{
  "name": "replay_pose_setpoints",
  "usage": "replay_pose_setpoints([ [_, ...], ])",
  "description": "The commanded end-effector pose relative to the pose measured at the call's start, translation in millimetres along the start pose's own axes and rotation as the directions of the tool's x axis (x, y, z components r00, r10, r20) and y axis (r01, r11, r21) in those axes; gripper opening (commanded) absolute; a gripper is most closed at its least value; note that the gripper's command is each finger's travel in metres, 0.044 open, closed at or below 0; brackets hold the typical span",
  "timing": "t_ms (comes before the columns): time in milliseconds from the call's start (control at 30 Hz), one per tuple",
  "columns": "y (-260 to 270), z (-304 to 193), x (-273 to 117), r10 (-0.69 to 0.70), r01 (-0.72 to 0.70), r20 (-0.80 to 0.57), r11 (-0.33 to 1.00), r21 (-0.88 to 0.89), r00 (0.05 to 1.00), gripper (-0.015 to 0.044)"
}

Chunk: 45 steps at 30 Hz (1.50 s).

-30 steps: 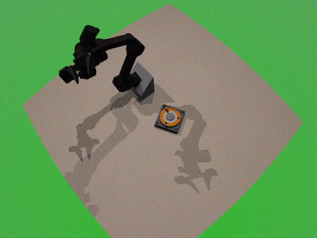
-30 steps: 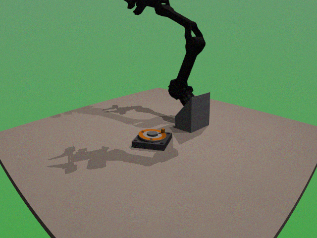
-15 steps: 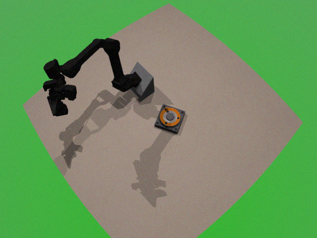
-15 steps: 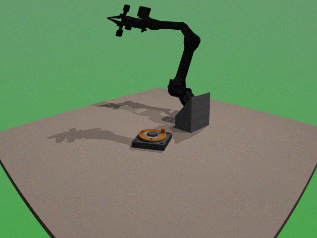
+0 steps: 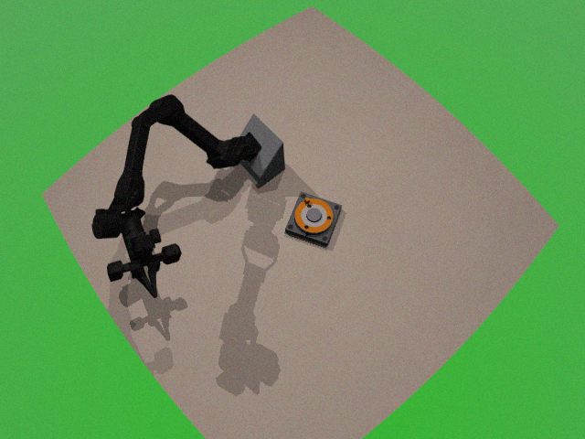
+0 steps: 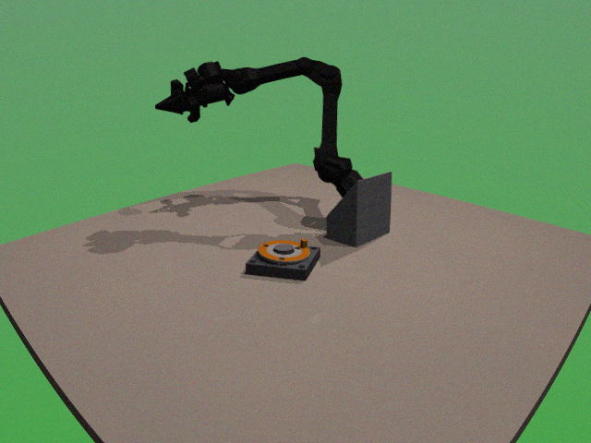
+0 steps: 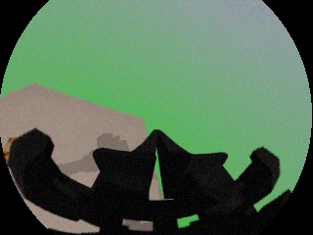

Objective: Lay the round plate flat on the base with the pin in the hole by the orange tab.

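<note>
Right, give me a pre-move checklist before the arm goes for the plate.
1. Claw holds nothing: ok, shut and nothing between its fingers.
2. Claw well away from the plate: ok, high above the table and off to one side.
3. Orange tab located: ok, on the plate's side nearest the grey mount.
4. Pin inside the hole by the tab: cannot tell, too small.
5. Plate flat on the base: cannot tell.
6. Plate in the wrist view: not ok, only a sliver of it shows at the left edge.
</note>
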<state>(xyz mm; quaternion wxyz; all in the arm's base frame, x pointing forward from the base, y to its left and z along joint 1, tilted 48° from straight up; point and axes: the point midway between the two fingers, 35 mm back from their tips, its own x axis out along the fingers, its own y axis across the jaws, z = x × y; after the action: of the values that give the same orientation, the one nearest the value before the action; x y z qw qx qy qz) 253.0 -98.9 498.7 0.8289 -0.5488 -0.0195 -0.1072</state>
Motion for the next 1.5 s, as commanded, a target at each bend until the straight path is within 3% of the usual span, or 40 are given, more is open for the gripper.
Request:
replay_pose_setpoints([
  [0, 62.0, -21.7, 37.1, 0.185, -0.165, -0.057, 0.953, 0.252, 0.981, 0.0],
  [333, 212.9, -31.4, 75.5, 0.58, -0.377, -0.154, 0.685, 0.623, 0.8, 0.0],
  [500, 312.4, -26.1, 65.9, 0.772, -0.379, -0.243, 0.527, 0.761, 0.587, 0.0],
  [600, 345.7, -23.5, 55.7, 0.818, -0.36, -0.285, 0.495, 0.791, 0.5, 0.0],
  [700, 404.4, -19.6, 27.1, 0.863, -0.31, -0.386, 0.483, 0.819, 0.325, 0.0],
  [800, 445.5, -18.5, -3.7, 0.851, -0.273, -0.49, 0.525, 0.806, 0.191, 0.0],
  [900, 465.2, -19.1, -23.3, 0.822, -0.26, -0.556, 0.568, 0.781, 0.125, 0.0],
  [1033, 503.7, -25.4, -78.9, 0.665, -0.259, -0.747, 0.725, 0.639, 0.019, 0.0],
  [1167, 514.9, -31.0, -106.9, 0.541, -0.273, -0.841, 0.812, 0.516, 0.022, 0.0],
  [1300, 520.7, -38.2, -137.0, 0.362, -0.289, -0.927, 0.902, 0.322, 0.099, 0.0],
  [1467, 520.9, -38.5, -138.2, 0.354, -0.29, -0.929, 0.905, 0.312, 0.105, 0.0],
])
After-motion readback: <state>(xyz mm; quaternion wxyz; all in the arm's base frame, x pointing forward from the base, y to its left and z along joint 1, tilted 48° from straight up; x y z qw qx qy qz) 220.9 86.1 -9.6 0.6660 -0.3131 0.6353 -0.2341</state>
